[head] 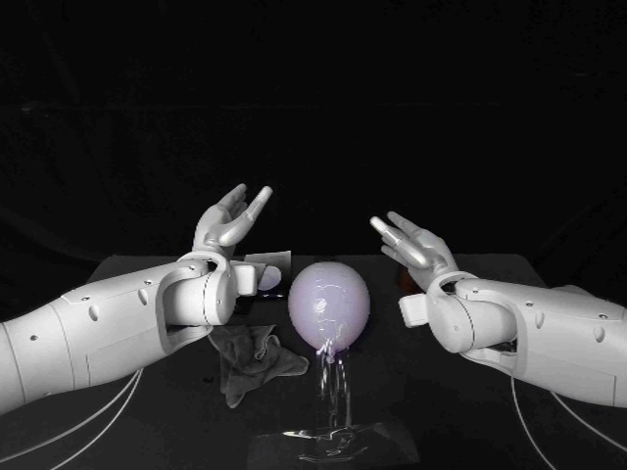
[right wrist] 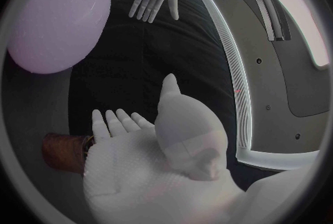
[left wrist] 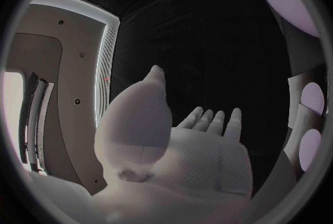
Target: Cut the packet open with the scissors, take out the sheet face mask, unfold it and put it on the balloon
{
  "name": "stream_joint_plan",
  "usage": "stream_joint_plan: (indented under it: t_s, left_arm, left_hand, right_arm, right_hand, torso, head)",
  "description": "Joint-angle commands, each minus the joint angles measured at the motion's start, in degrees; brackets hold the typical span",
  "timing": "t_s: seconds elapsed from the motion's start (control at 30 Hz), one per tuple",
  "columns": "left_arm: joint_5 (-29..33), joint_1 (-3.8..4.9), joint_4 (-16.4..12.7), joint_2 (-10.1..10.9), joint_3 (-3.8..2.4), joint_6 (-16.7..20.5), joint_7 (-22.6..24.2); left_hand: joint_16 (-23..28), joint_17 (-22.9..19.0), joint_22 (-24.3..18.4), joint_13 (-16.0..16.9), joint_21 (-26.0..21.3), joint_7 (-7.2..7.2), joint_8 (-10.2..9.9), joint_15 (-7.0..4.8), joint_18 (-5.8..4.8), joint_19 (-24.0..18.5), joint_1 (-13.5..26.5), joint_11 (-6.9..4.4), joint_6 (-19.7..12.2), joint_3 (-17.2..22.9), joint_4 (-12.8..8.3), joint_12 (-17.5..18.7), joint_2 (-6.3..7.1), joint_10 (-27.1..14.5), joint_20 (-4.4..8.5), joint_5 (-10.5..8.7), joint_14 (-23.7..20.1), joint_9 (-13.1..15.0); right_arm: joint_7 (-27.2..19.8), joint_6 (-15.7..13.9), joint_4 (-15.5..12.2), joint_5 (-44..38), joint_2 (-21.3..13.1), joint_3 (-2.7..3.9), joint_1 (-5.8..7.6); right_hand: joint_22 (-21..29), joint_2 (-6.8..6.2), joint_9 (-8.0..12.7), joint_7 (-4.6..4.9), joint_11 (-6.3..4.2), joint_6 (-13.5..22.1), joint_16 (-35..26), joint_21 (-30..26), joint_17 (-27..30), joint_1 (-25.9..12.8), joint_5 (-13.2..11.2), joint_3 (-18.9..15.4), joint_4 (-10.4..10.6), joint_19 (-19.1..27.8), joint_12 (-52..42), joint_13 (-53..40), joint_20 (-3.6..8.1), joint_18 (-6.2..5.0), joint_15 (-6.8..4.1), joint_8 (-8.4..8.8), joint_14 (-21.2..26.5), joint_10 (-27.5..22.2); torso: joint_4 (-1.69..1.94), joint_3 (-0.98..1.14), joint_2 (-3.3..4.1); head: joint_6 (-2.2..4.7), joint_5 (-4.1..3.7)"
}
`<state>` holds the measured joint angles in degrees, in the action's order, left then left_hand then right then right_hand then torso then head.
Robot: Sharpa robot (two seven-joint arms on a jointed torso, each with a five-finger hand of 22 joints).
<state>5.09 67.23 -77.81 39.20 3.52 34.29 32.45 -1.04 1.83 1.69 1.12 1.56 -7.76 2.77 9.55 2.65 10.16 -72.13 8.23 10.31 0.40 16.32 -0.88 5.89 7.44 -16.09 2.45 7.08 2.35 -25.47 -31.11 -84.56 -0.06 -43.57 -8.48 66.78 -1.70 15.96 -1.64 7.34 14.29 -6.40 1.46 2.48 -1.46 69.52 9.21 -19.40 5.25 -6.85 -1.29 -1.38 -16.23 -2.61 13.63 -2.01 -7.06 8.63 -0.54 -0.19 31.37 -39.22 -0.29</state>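
1. Bottom centre, on the black counter (head: pixel 441 416): clear stand (head: pixel 335 436) carrying the balloon (head: pixel 328 304), bare as far as can be told.
2. Lower left of the balloon: crumpled grey sheet (head: pixel 250 357) on the counter, possibly the mask.
3. Mid-frame, either side of the balloon: left hand (head: pixel 233 220) and right hand (head: pixel 409 245) raised, fingers spread, holding nothing.
4. Probably just ahead of placement; next calls for lifting that sheet and unfolding it.

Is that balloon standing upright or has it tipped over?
Upright: the balloon stands on end, narrow end down, on a clear stand on the table.
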Motion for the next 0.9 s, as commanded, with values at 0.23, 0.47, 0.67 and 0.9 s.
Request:
stream_joint_plan:
  t_s: [0.23,0.47,0.67,0.9]
  left_arm:
    - [2.27,0.19,0.22,-0.21,0.02,-4.77,3.12]
    - [1.86,0.21,-0.29,3.17,0.11,-5.7,2.74]
    - [-3.19,0.22,-0.69,4.91,0.12,-8.97,-0.41]
    - [-7.48,0.24,-0.97,6.39,0.12,-11.44,-2.06]
  left_hand:
    - [-2.96,2.17,1.56,0.97,2.98,-5.09,3.08,3.66,0.84,7.58,-6.06,2.43,7.39,1.62,0.64,-1.71,-1.34,7.0,-0.86,0.34,8.39,1.85]
    - [-9.44,6.17,4.94,2.59,9.71,-6.86,8.52,3.34,2.34,25.63,-10.89,5.04,19.93,2.95,0.0,-5.37,-2.65,21.97,-0.56,0.27,25.72,4.97]
    - [-16.13,9.46,5.81,4.54,12.58,-5.63,16.2,-0.13,5.38,31.41,-20.17,2.76,36.82,6.91,-3.4,-11.57,-4.57,43.68,-0.17,0.4,41.09,8.72]
    - [-20.18,12.05,7.83,2.65,17.72,-4.16,16.12,-3.42,8.04,39.68,-23.35,0.66,40.64,10.94,-2.67,-9.88,-2.18,51.79,1.56,0.46,51.6,8.31]
  right_arm:
    - [3.14,13.7,1.48,-2.38,0.42,-1.92,1.72]
    - [-3.98,-0.1,4.14,-17.07,-0.49,-1.9,1.89]
    - [-4.83,-2.08,4.01,-27.22,-1.58,-1.82,2.28]
    - [-3.84,-2.3,3.79,-34.11,-2.44,-1.76,2.83]
  right_hand:
    - [-4.78,-0.41,-4.44,9.5,0.4,-19.18,7.84,10.46,-4.43,13.55,-3.35,4.06,-9.18,-21.13,-5.15,-2.05,-0.45,-4.42,-0.14,-7.35,-25.92,27.04]
    - [-5.64,-0.49,-6.23,8.62,-1.17,-29.41,11.51,13.59,-6.07,15.82,-5.27,4.65,-14.24,-28.72,-6.4,-2.29,-0.37,-6.45,-2.19,-10.54,-39.25,40.74]
    - [-5.78,0.18,-7.04,7.48,-2.73,-39.29,12.62,15.36,-6.29,15.8,-5.9,3.19,-19.66,-33.81,-5.41,-2.22,0.03,-7.94,-4.15,-12.28,-45.97,47.1]
    - [-5.94,0.74,-6.36,6.67,-3.98,-42.39,13.17,16.86,-6.5,15.72,-5.91,2.02,-21.96,-38.32,-3.77,-2.17,1.47,-8.01,-5.74,-11.27,-51.52,51.11]
  torso:
    - [-0.02,-0.01,0.01]
    - [-0.16,0.1,-0.07]
    - [-0.08,0.13,0.26]
    - [-0.11,0.19,0.5]
  head:
    - [-0.04,0.0]
    - [0.42,0.01]
    - [0.46,0.05]
    - [0.49,-0.3]
